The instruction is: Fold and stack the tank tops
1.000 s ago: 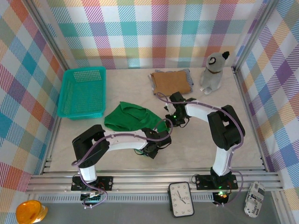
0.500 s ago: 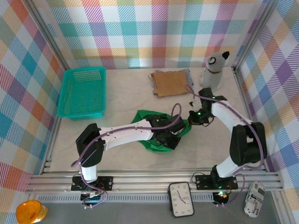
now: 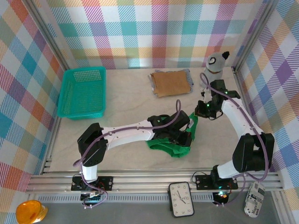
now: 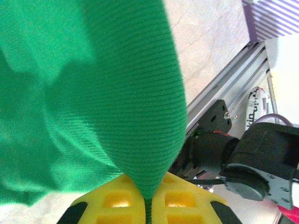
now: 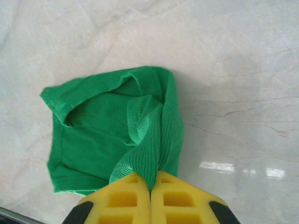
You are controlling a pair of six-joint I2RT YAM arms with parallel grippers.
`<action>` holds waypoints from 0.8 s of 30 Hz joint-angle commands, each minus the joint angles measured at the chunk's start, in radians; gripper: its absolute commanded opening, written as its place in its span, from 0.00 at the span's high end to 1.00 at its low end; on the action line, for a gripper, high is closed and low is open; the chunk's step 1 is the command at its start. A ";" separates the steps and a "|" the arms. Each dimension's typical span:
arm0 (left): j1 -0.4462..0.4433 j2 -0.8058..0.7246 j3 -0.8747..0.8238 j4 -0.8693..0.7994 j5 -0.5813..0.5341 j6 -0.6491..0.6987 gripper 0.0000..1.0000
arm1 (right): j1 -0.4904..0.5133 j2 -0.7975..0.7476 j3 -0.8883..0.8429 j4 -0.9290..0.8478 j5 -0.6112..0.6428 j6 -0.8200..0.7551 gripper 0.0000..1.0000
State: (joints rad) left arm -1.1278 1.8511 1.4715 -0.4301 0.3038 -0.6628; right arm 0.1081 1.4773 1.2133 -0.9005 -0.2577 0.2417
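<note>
The green tank top [image 3: 174, 145] hangs bunched between both grippers, its lower part trailing on the table right of centre. My left gripper [image 3: 185, 136] is shut on one edge of it; in the left wrist view the green cloth [image 4: 93, 84] drapes from the closed yellow jaws of the left gripper [image 4: 148, 198]. My right gripper [image 3: 200, 112] is shut on another edge, and the right wrist view has the ribbed green cloth [image 5: 107, 130] pinched in the right gripper [image 5: 150, 186] above the table. The folded tan tank top [image 3: 172, 83] lies on the striped tank top [image 3: 152, 80] at the back.
A teal mesh basket [image 3: 83, 91] stands at the back left. A grey-and-white plush dog [image 3: 214, 70] sits at the back right, close to the right arm. Beyond the table's near rail lie a clock [image 3: 181, 199] and an orange object [image 3: 30, 212].
Both grippers have carried the green tank top rightwards from the table's middle. The right gripper has gone up and back towards the plush dog, stretching the cloth between the two.
</note>
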 commanded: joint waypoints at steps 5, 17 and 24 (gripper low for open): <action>0.063 -0.172 -0.236 0.144 0.017 -0.134 0.98 | 0.177 0.136 0.120 0.025 0.050 0.240 0.91; 0.148 -0.367 -0.377 0.049 -0.013 -0.146 0.97 | 0.320 0.325 0.316 0.066 0.051 0.429 0.91; 0.234 -0.431 -0.404 -0.056 -0.022 -0.098 0.96 | 0.364 0.383 0.364 0.154 0.028 0.512 0.91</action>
State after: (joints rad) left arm -0.9234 1.4612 1.0962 -0.4168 0.2867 -0.7898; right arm 0.4568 1.8217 1.5375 -0.8013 -0.2184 0.6945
